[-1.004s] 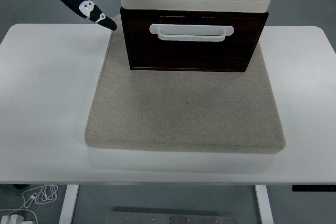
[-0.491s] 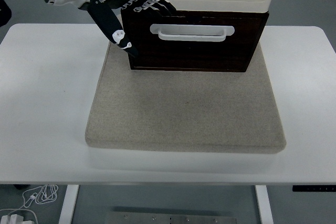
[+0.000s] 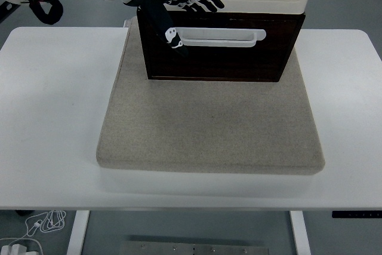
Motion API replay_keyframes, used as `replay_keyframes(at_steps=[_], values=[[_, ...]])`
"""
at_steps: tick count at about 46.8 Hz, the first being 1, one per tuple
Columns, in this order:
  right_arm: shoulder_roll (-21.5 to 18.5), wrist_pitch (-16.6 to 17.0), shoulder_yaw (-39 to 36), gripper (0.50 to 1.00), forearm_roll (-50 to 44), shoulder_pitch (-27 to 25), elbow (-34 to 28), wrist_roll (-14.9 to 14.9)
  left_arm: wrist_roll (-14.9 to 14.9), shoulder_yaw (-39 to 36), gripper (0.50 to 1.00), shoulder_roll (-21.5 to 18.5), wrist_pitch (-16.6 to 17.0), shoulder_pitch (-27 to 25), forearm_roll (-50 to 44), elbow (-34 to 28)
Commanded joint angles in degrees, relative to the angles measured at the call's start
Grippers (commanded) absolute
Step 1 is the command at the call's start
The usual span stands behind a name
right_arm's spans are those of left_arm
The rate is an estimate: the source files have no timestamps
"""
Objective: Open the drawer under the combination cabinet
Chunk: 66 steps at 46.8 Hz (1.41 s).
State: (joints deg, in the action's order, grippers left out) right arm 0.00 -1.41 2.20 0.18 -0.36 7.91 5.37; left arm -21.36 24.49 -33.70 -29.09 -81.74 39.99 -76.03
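Moved my left hand right toward drawer handle, fingers spread, ungripped; shallow hook may slip off.

bright, even overhead light, no glare. soft shadow under the mat along its near edge on the table. dark drawer front loses detail. left hand slightly motion-blurred; rest sharp, no visible edge distortion.
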Motion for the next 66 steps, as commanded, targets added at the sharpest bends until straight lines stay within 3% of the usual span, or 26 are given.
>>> replay_keyframes(at_steps=[1,40,66], values=[[0.0,0.0,0.0,0.928,0.0,0.01,0.0,-0.01,-0.87,-0.15,1.0,1.61,-0.09,-0.61,0.0,2.29],[0.0,0.0,0.0,0.928,0.0,0.01,0.0,-0.01,-4.13,-6.13,1.0,8.91,-0.88,-5.0,-0.79,8.27],[0.0,0.0,0.0,0.928,0.0,0.01,0.0,-0.01,-4.92,-8.59,1.0,9.88,-0.44,-5.18,-0.79,8.71]])
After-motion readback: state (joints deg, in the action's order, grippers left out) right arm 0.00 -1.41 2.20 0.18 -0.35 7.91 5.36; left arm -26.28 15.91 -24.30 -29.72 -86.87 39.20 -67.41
